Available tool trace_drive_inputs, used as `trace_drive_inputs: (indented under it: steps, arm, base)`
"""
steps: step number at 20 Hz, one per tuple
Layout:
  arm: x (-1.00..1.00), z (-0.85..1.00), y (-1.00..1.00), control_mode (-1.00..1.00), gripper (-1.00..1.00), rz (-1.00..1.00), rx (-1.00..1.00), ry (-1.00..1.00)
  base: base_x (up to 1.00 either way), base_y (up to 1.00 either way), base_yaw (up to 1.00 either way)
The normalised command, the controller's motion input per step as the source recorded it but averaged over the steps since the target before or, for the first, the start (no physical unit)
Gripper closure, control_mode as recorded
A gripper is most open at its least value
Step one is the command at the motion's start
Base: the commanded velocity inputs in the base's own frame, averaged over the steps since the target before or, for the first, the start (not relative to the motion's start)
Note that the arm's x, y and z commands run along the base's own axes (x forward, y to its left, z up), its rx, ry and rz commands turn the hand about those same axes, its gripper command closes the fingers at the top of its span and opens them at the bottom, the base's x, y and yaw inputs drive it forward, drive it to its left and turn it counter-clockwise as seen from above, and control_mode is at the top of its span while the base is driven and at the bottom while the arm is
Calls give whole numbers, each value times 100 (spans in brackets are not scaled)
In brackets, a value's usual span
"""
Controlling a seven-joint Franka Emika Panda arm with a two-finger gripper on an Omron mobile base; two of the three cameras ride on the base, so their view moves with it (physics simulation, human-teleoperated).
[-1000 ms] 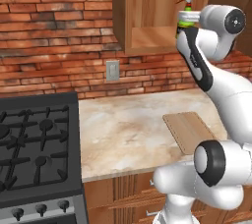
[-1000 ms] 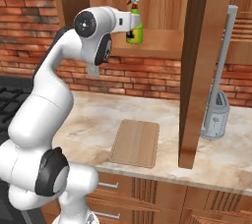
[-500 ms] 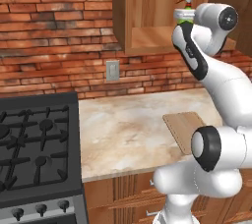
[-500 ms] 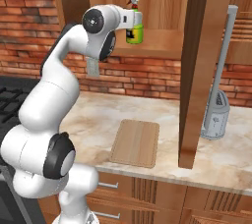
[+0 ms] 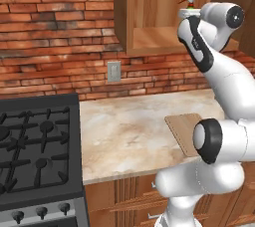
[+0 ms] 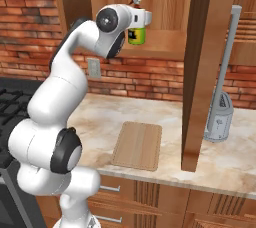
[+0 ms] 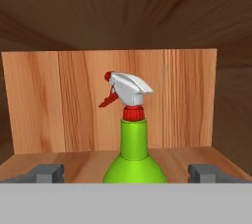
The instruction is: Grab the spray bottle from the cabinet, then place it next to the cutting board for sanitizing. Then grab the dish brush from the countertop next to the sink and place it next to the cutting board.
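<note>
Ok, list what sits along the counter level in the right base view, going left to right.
Stove → wall outlet → cutting board → wooden cabinet side panel → grey upright appliance.

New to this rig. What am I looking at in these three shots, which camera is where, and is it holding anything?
It is a rendered kitchen with one white arm on a driving base. Two cameras ride on the base behind the arm, left and right; the third sits on the hand and looks along its gripper. The arm reaches up into the wooden cabinet, where the green spray bottle stands on the shelf. In the hand view the jaws stand wide open on either side of the bottle, apparently not pressing it, so nothing is held yet. Below, a cutting board lies on the marbled countertop, with a stove to the left.
</note>
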Motion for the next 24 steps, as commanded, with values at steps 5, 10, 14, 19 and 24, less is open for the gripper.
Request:
trace_drive_inputs:
  steps: [5, 10, 14, 19, 24]
  arm:
    - [20, 0, -3, -100, -100, 0, 0, 2]
    - [17, 0, -2, -100, -100, 0, 0, 0]
    - [16, 0, 0, -100, -100, 0, 0, 0]
    - [11, 0, -1, -100, -100, 0, 0, 0]
    - [5, -10, -5, -100, -100, 0, 0, 0]
  base:
    - [0, 0, 0]
    - [0, 0, 0]
    - [0, 0, 0]
    - [0, 0, 0]
    - [0, 0, 0]
